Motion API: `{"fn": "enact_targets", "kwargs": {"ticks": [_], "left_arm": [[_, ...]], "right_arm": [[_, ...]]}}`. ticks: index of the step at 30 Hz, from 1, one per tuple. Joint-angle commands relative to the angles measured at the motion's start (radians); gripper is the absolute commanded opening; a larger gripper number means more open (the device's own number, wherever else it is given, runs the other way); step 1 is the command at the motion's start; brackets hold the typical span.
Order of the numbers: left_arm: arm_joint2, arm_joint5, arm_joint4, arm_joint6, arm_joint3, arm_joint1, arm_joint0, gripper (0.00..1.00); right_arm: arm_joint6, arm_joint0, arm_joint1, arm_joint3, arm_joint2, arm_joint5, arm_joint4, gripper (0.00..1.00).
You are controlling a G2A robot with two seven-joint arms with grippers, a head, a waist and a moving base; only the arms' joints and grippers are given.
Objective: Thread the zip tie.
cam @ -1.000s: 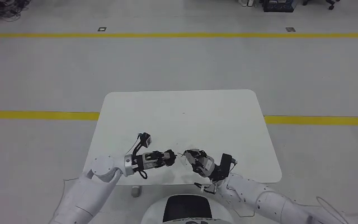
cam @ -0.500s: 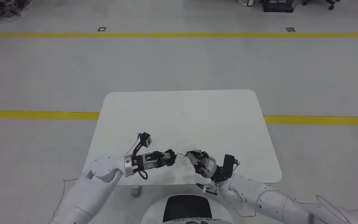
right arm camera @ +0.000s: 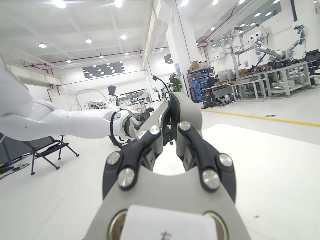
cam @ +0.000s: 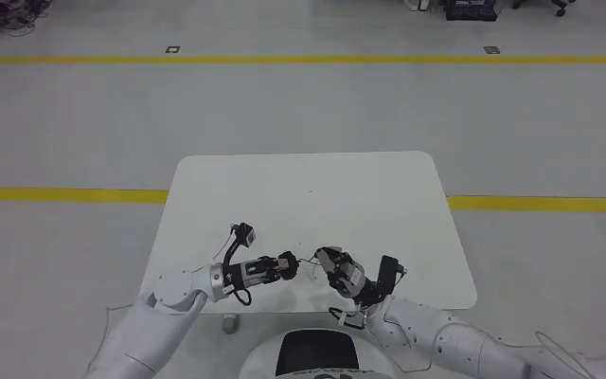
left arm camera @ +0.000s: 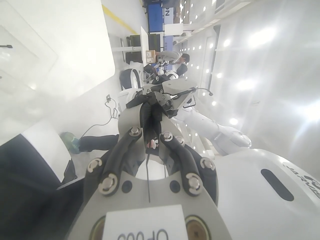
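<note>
**Right arm re-angles; tie looks not yet threaded**

The right gripper (cam: pixel 329 262) has shifted slightly with its jaws turned farther, while the left gripper (cam: pixel 287 266) has barely stirred. I'd judge the line-up is being retried. Both jaws are clenched on the zip tie (cam: pixel 305 258), a thin strand above the table's (cam: pixel 379 189) near edge. Its long axis runs left to right between them.

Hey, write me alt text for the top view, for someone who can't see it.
Two robot arms meet over the near edge of a white table, the left gripper and right gripper facing each other, jaws shut on a thin zip tie running between them.
</note>
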Motion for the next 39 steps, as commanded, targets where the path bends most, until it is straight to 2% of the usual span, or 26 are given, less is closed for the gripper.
{"fn": "enact_targets", "kwargs": {"ticks": [1, 5, 11, 18, 39], "left_arm": [[-0.003, -0.016, 0.007, 0.010, -0.006, 0.002, 0.006, 0.00], [-0.008, -0.043, 0.023, 0.047, -0.022, 0.004, 0.021, 0.00], [-0.018, -0.043, 0.044, 0.086, -0.039, 0.007, 0.037, 0.00], [-0.025, -0.043, 0.052, 0.099, -0.051, 0.009, 0.047, 0.00], [-0.020, -0.043, 0.072, 0.113, -0.061, 0.011, 0.053, 0.00]], "right_arm": [[0.002, -0.002, 0.002, -0.006, 0.000, 0.000, 0.014, 0.00], [0.002, -0.003, 0.008, -0.013, 0.000, 0.000, 0.032, 0.00], [0.004, -0.007, 0.012, -0.023, 0.000, 0.000, 0.041, 0.00], [-0.002, -0.019, 0.008, -0.026, 0.000, 0.000, 0.040, 0.00], [-0.008, -0.008, -0.040, 0.019, 0.000, 0.000, 0.032, 0.00]]}}
